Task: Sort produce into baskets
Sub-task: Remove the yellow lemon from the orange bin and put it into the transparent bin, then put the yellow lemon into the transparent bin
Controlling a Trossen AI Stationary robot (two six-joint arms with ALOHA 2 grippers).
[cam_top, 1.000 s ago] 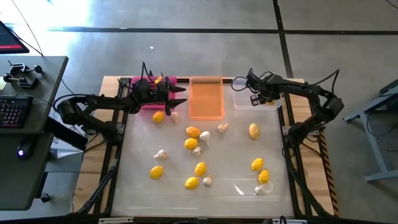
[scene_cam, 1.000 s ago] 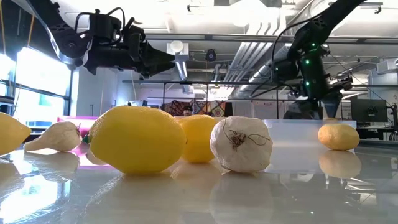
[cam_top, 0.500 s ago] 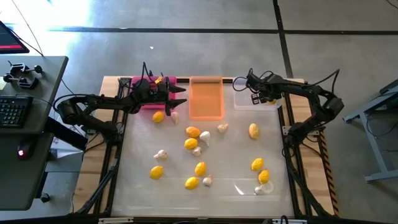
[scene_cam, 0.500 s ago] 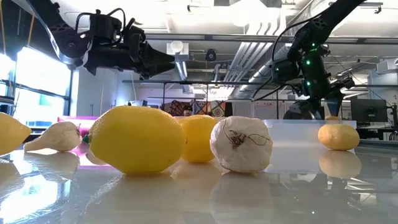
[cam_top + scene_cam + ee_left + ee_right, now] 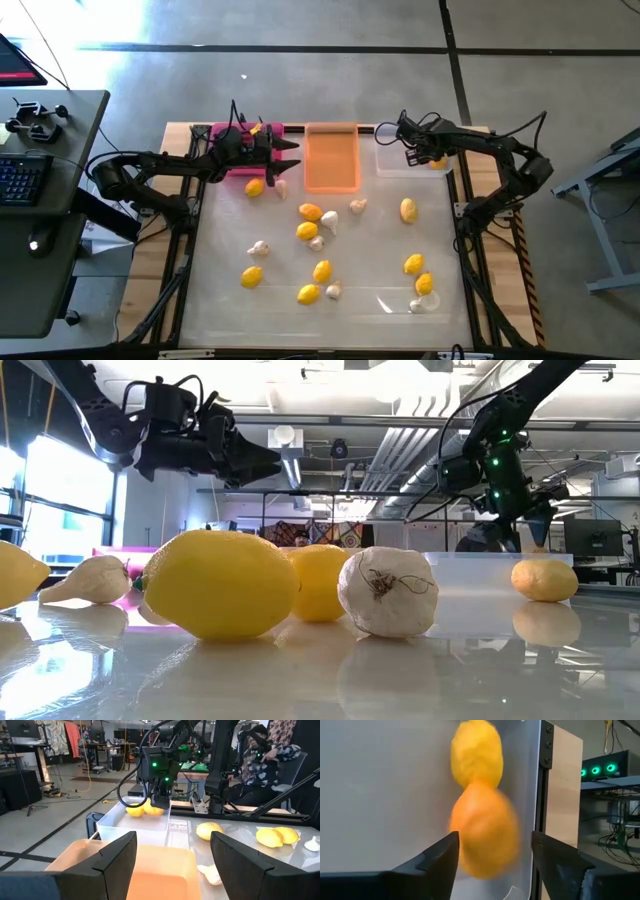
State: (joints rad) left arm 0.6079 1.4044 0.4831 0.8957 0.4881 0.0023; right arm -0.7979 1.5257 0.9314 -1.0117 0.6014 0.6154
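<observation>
Since the earlier frames only the right gripper [image 5: 411, 153] has shifted, slightly, over the clear basket [image 5: 396, 166]; the left arm and the loose produce lie as before.

Landmark: the orange basket [image 5: 331, 160], at the table's far edge.

Table [image 5: 370, 262]: glossy white, carrying the loose produce on the near side of the orange basket.

Baskets: pink basket [image 5: 236, 168] just left of the orange one, clear basket just right of it.

Left gripper [image 5: 288, 154]: at the orange basket's left edge, over the pink basket's right end, fingers spread wide, holding nothing.

Right gripper: above the clear basket, fingers open, gripping nothing; in its wrist view an orange-yellow fruit [image 5: 482, 837] shows blurred between them, another lemon [image 5: 476, 753] beyond it in the tray.

Loose produce: lemons, such as one [image 5: 408, 209] right of the orange basket, and garlic bulbs, such as one [image 5: 357, 205] just near of it.
</observation>
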